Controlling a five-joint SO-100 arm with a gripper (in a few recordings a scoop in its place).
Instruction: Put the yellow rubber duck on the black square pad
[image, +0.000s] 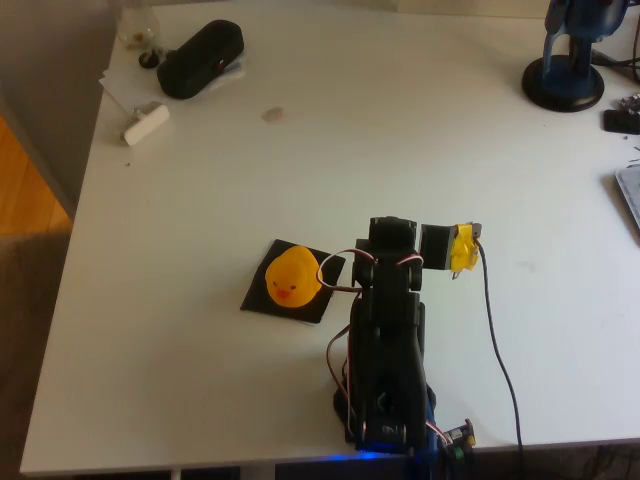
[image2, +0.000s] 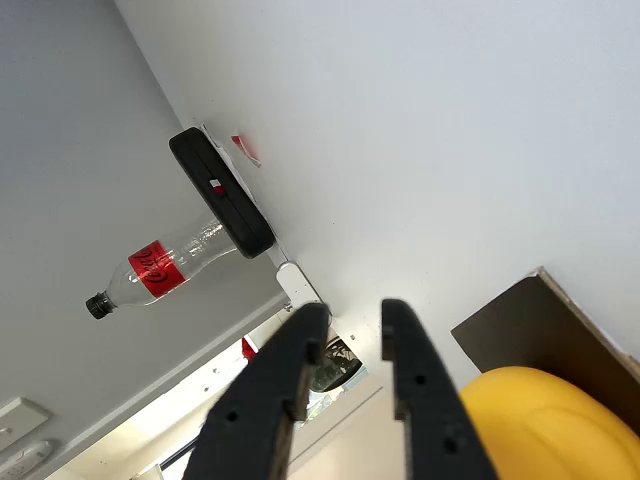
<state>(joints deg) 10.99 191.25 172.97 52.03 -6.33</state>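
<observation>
The yellow rubber duck sits on the black square pad near the middle of the table, its beak toward the front edge. My black gripper is just to the right of the pad, clear of the duck, with a yellow-taped part sticking out to its right. In the wrist view the gripper has its two black fingers a narrow gap apart with nothing between them. The duck and a corner of the pad lie to the lower right of the fingers.
A black oblong pouch and a small white block lie at the far left corner. A blue stand is at the far right. A clear bottle with a red label sits behind the pouch.
</observation>
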